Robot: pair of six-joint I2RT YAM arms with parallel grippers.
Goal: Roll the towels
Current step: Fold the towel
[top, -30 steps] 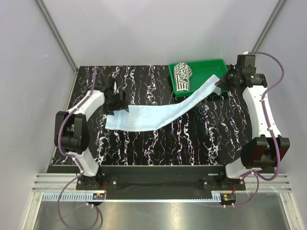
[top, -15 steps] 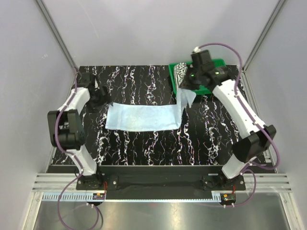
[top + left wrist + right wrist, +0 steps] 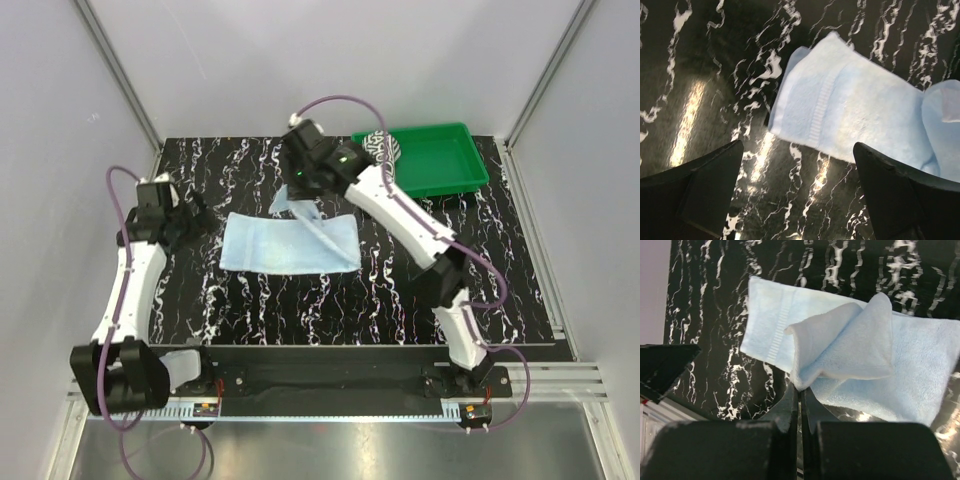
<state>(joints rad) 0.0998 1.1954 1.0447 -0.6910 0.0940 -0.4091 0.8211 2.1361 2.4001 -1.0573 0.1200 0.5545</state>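
The plain pale blue cloth towel (image 3: pixel 262 250) is laid centrally, long axis left-right, its right end doubled leftward and pinched by the right gripper (image 3: pixel 800 390); the left gripper (image 3: pixel 192 215), spread wide, is stationed just left of it.

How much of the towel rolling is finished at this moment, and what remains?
Done: the striped towel lies in the green tray, apparently rolled. In hand: the right gripper pinches one end of the blue towel, lifted over the flat part; the left gripper is open beside the other end. Left: the blue towel is not rolled yet.
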